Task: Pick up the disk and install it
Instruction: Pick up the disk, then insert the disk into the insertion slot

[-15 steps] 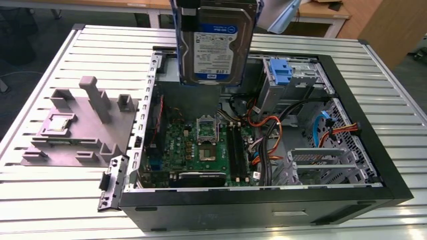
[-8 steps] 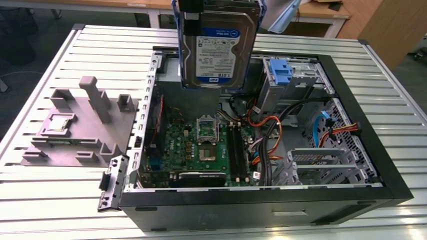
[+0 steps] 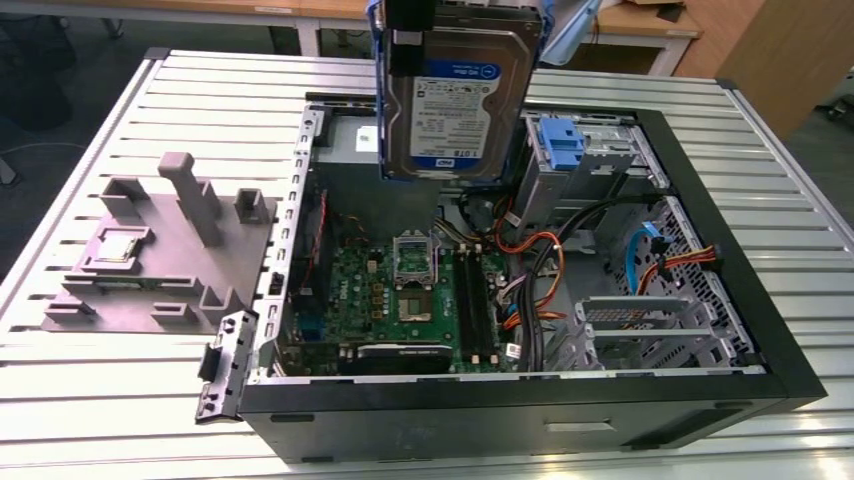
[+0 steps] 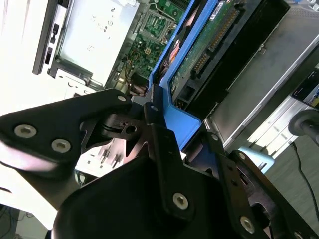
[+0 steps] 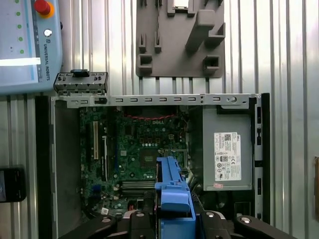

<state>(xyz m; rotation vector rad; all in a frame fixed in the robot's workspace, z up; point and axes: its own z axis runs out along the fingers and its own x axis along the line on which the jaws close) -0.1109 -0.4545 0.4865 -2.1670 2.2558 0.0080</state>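
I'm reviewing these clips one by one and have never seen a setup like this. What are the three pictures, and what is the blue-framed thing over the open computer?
One robot arm works over a slatted metal table. The exterior view is taken from a camera off the arm. Both wrist views come from cameras riding on the arm, looking past its gripper. On the table lies an open computer case, with its green motherboard and grey power-supply box exposed. Beside the case is a grey plastic fixture. The blue-framed thing is the disk, a hard drive in a blue bracket. The gripper is shut on it and holds it on edge above the case.
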